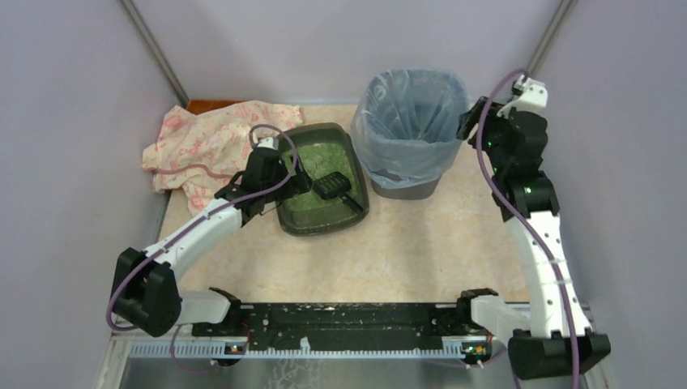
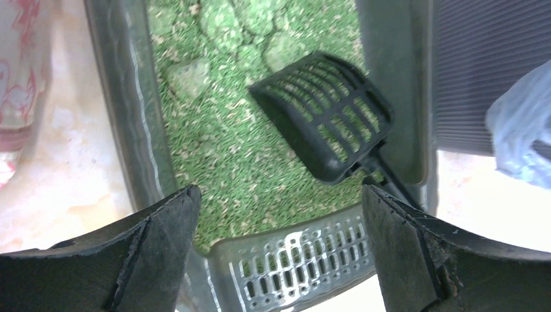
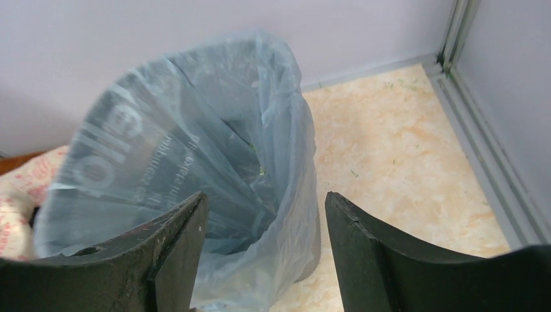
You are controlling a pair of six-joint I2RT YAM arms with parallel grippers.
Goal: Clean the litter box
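- Worktop: pale marbled top with walls on three sides.
- Bin: far centre-right, lined with a blue-grey bag. Pale print on the bag, not legible. A few green bits inside.
- Cloth: floral, bunched at far left.
- Litter box: between cloth and bin, just beside the bin. Holds green litter.
- Scoop: black, slotted, lying on the litter on the box's right side.
- Left tool: jaws apart, empty, over the box's near left edge.
- Right tool: jaws apart, empty, beside the bin's right rim.

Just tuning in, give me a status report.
Left end effector open at litter box. Right end effector open by bin. Scoop rests inside box.
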